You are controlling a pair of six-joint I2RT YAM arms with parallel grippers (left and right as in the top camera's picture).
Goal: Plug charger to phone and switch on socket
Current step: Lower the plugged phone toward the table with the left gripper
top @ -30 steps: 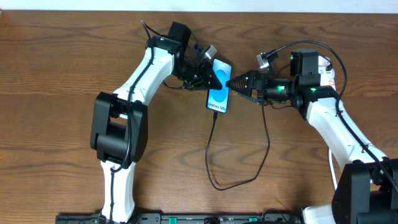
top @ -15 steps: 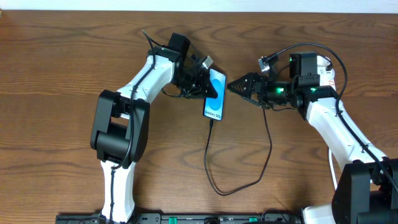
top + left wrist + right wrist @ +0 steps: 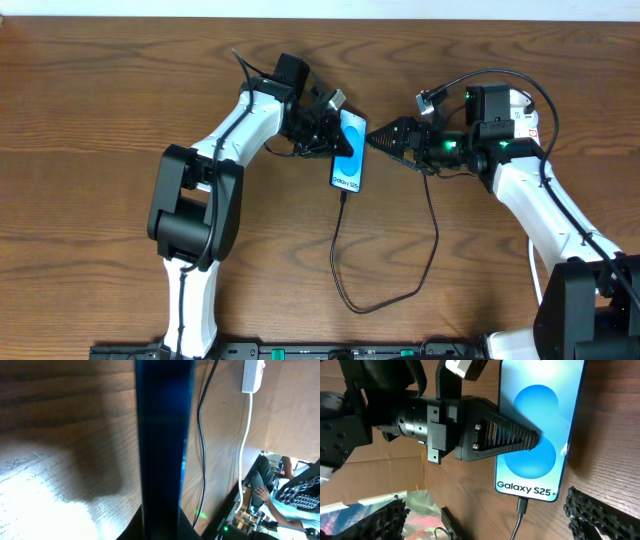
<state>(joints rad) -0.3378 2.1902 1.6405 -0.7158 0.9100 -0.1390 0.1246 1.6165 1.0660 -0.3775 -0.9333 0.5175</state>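
The phone (image 3: pixel 350 152) is toward the far edge of the counter (image 3: pixel 100 120), about midway between its left and right edges. The left jaws are closed on it. In the right wrist view one ribbed black finger (image 3: pixel 505 441) lies across the bright blue screen, above the "Galaxy S25" lettering. In the left wrist view the phone shows edge-on, as a dark blue band running up the middle of the picture. It is tipped up, with its screen turned toward the right arm (image 3: pixel 520 185). I cannot tell whether its lower end rests on the wood.

The charger (image 3: pixel 334 248) has its small connector (image 3: pixel 521 506) seated in the port at the phone's lower end. From there the thin black cable runs toward the near edge, bends round in a loose loop on the counter, and climbs back toward the far edge, passing under the right arm. Its plug end is not to be made out.

The right jaws are spread wide and hold nothing. Their two dark fingers (image 3: pixel 597 515) sit at the lower corners of the right wrist view, with bare wood and the cable between them. From overhead their tip is just beside the phone's right edge; contact cannot be judged.

The socket (image 3: pixel 252 375) lies toward the far right corner, largely hidden by the right arm from overhead. Its white cord (image 3: pixel 243 450) trails away beside the black cable. Its switch is too small to read.
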